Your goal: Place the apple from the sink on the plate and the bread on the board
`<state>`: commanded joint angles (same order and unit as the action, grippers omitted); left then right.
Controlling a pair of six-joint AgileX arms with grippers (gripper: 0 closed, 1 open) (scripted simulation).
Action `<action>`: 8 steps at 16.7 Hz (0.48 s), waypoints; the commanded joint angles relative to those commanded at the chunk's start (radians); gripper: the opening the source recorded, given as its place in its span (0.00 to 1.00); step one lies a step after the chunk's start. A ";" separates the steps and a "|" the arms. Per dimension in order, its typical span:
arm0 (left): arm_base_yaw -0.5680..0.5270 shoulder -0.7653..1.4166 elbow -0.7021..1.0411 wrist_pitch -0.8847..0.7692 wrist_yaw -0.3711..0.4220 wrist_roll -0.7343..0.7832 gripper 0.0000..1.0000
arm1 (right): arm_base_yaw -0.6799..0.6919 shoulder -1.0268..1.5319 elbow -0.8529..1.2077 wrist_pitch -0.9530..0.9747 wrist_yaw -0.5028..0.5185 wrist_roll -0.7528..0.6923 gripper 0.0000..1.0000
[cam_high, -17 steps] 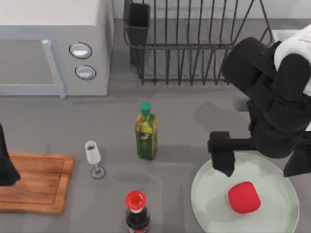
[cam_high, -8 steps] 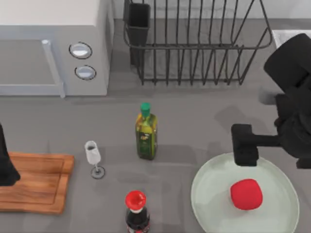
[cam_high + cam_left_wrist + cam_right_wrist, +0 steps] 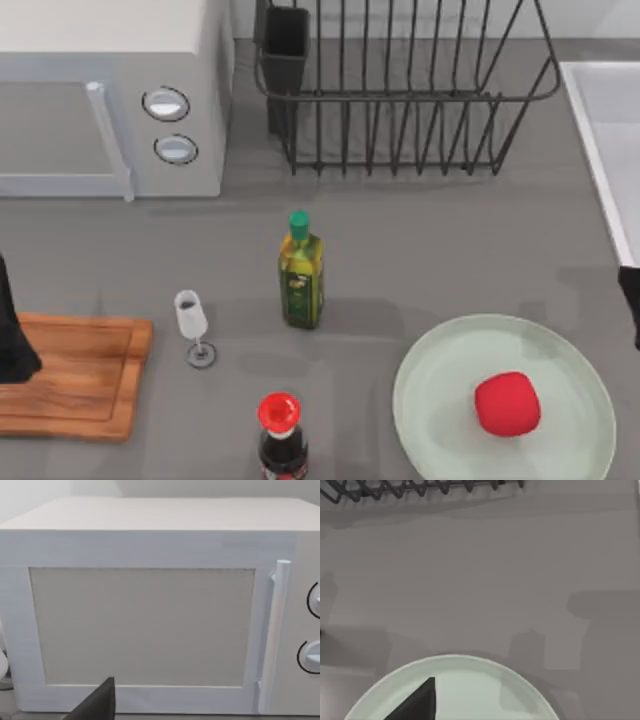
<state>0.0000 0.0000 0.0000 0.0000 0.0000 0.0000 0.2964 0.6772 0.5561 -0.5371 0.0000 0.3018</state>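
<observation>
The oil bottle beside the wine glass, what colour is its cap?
Green; the oil bottle has a green cap, clearest in the top view.

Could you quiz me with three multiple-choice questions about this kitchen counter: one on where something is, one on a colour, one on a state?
1. Where is the apple?
A. on the plate
B. on the cutting board
C. in the dish rack

2. What colour is the cap of the olive oil bottle?
A. red
B. green
C. white

3. What lies on the cutting board?
A. bread
B. the wine glass
C. no food

Answers: 1 A, the red fruit sits on the pale green plate. 2 B, the cap is green; the red cap belongs to the dark sauce bottle. 3 C, its visible wood is bare, with the left arm at its edge.
</observation>
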 joint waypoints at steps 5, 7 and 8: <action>0.000 0.000 0.000 0.000 0.000 0.000 1.00 | -0.180 -0.454 -0.346 0.331 0.000 -0.183 1.00; 0.000 0.000 0.000 0.000 0.000 0.000 1.00 | -0.237 -0.570 -0.452 0.435 0.000 -0.241 1.00; 0.000 0.000 0.000 0.000 0.000 0.000 1.00 | -0.260 -0.613 -0.493 0.475 0.000 -0.264 1.00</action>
<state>0.0000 0.0000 0.0000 0.0000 0.0000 0.0000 0.0367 0.0644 0.0626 -0.0622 0.0000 0.0374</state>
